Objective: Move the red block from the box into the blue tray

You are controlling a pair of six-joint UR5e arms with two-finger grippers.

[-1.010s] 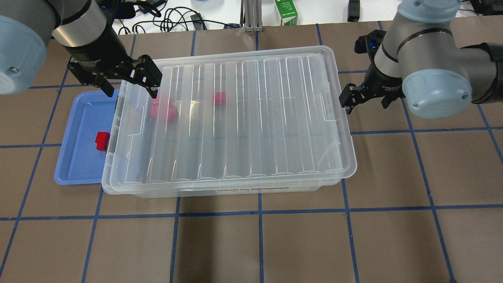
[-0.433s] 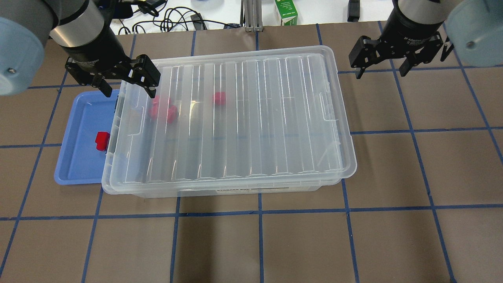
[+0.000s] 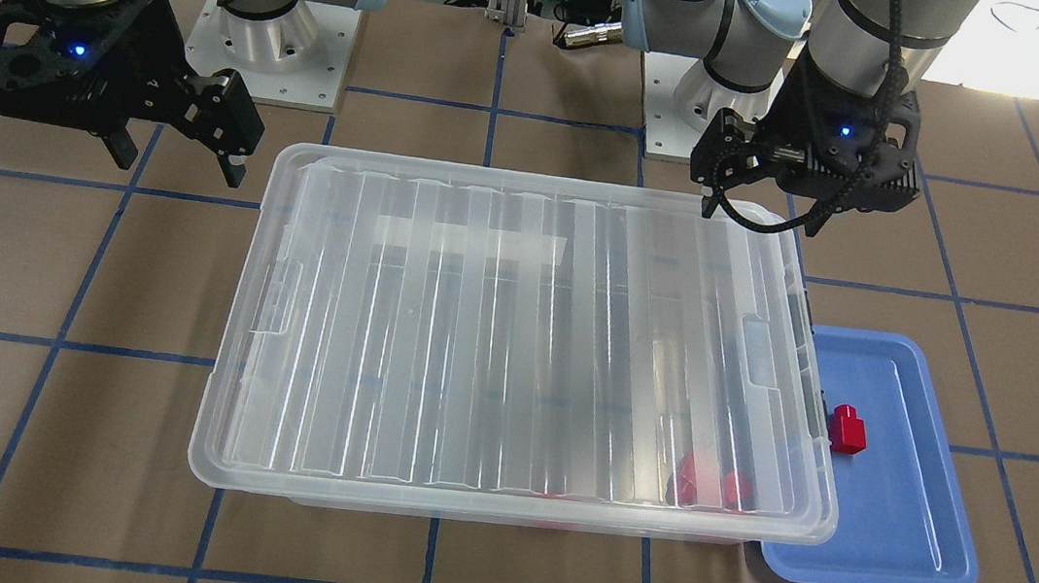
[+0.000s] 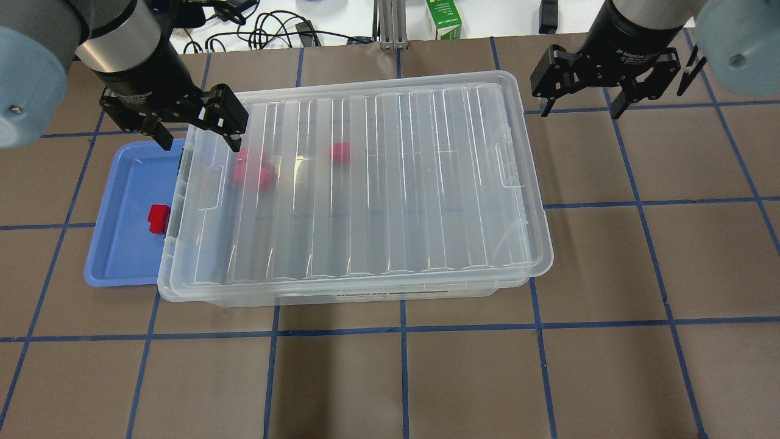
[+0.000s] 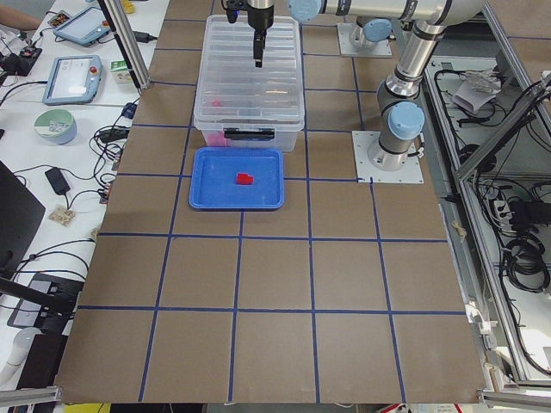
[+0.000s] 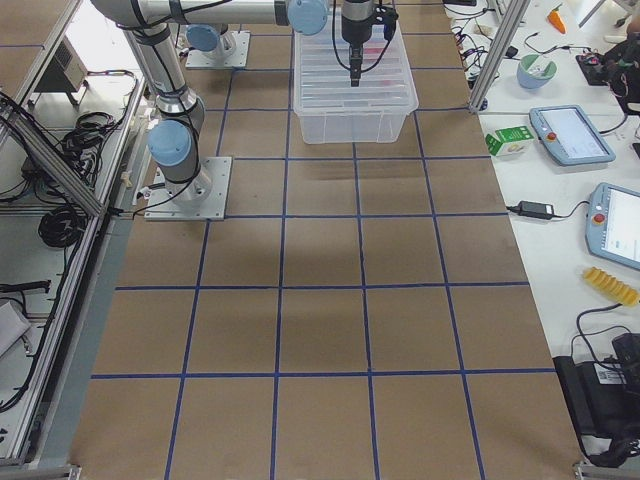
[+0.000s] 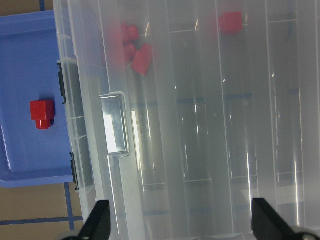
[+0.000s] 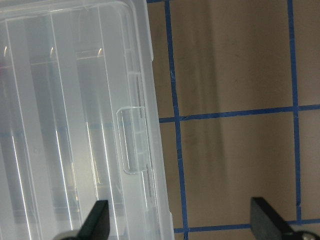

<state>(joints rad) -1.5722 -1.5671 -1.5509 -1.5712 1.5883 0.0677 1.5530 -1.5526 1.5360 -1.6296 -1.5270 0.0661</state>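
The red block [image 4: 158, 218] lies in the blue tray [image 4: 122, 250], close to the box; it also shows in the front view [image 3: 848, 430] and the left wrist view [image 7: 41, 112]. The clear box [image 4: 365, 183] has its ribbed lid on and overlaps the tray's edge. Other red pieces [image 4: 256, 174] show blurred through the lid. My left gripper [image 4: 200, 145] is open and empty above the box's left end, one finger over the tray. My right gripper [image 4: 579, 113] is open and empty above the table, past the box's far right corner.
A green carton [image 4: 443, 18] and cables [image 4: 262, 27] lie beyond the table's far edge. Brown table with blue grid tape [image 4: 402, 378] stretches in front of the box. Tablets and a bowl sit on side benches [image 5: 73, 77].
My right gripper has risen near the box's right edge, turning its wrist. The left gripper has barely moved. The block and the box are unmoved.
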